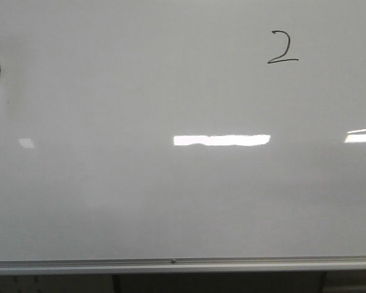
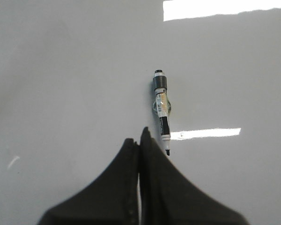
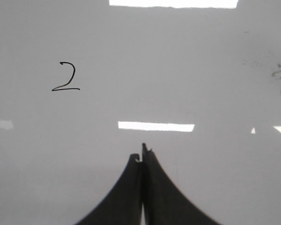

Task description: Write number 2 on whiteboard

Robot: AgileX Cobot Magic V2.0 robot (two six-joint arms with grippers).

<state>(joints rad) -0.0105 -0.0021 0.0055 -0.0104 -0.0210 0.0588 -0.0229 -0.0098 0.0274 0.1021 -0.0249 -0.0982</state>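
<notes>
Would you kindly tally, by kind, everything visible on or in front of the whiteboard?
Whiteboard: 1
Handwritten number 2: 1
Marker pen: 1
Grippers, jaws closed: 2, left gripper and right gripper
Total: 5

- Even, slightly dim lighting leaves the large glossy white-grey whiteboard (image 1: 140, 201) a flat grey in the front view.
- Bright rectangular glare patches sit on its sheen in all three views, burnt out to pure white.
- The pictures are soft and grainy.
- The thin black hand-drawn digit 2 (image 1: 282, 48) reads clearly.
- The closed black fingers (image 2: 152, 150) show as near-featureless dark shapes.
</notes>
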